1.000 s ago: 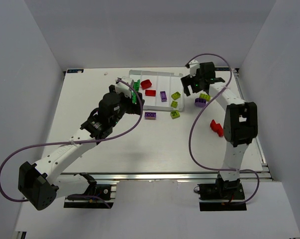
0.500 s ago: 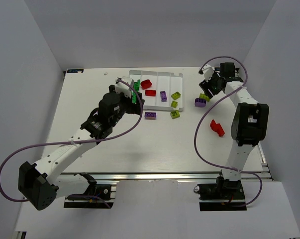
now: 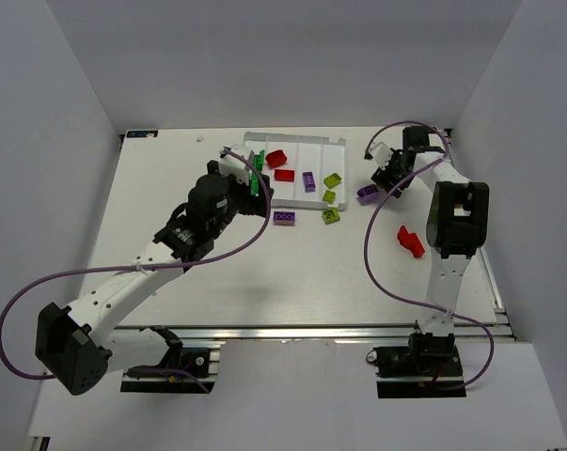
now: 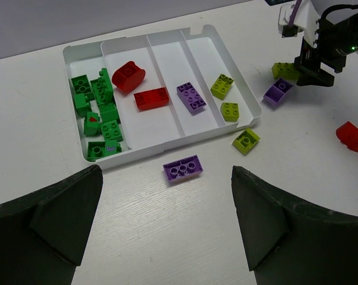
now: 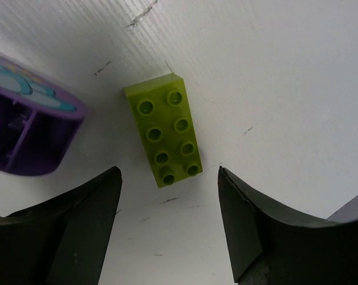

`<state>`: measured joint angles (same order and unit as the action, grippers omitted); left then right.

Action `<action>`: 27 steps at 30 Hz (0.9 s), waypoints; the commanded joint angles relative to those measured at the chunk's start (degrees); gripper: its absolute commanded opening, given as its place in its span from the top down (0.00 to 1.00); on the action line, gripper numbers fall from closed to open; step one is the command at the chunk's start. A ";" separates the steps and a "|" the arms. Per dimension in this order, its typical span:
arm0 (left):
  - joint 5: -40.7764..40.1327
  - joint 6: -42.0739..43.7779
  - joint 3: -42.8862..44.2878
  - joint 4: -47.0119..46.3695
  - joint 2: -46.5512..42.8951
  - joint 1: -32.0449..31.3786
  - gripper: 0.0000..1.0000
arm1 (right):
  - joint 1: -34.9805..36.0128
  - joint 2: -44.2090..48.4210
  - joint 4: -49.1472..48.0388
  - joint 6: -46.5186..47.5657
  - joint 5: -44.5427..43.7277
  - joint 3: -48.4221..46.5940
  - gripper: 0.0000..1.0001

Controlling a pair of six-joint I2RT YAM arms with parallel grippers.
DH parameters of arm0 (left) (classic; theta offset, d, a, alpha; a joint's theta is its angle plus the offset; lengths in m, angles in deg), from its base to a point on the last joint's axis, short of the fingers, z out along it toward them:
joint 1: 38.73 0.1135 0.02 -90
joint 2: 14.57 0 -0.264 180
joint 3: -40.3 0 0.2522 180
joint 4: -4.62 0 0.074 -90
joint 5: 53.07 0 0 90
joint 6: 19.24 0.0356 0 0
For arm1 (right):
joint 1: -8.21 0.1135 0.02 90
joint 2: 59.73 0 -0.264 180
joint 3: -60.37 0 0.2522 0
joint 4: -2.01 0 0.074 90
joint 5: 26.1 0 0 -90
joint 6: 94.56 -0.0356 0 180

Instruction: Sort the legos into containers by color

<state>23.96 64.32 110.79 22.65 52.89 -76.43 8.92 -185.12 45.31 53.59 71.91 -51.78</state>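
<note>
White tabletop (image 5: 273, 71) carries a yellow-green brick (image 5: 165, 136) lying between the right end effector's (image 5: 168, 175) spread fingers, touching neither.

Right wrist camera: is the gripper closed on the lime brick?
No, the right gripper is open; the lime brick lies untouched between its fingers.

No legible text, number or brand name in any view.

Left wrist view: in the tray (image 4: 167, 151), leftmost compartment, ahead and left of the left gripper (image 4: 165, 178), one green brick (image 4: 92, 120) carries a small red printed mark. A second green brick (image 4: 111, 148), nearer the gripper, carries a bluish-purple mark. Both are too small to read.

Right wrist view: the purple piece (image 5: 24, 119), ahead and left of the right gripper (image 5: 168, 172), shows a pale blue and yellow print on its side. No characters can be made out.
</note>
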 commanded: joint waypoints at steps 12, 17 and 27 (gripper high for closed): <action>0.05 0.55 -0.22 -0.05 1.01 0.25 0.02 | -0.10 -5.83 7.54 2.50 2.27 -11.29 0.31; -0.12 0.55 -0.13 -0.05 0.92 0.25 0.02 | -0.10 -7.59 9.57 2.49 4.29 -13.32 0.33; -0.04 0.55 -0.13 -0.05 0.48 0.25 0.02 | -0.10 -10.94 15.46 2.67 6.40 -17.36 0.40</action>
<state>24.00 64.36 110.79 22.67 54.38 -76.38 8.94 -194.62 57.38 55.88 76.61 -67.08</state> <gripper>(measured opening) 0.982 0.618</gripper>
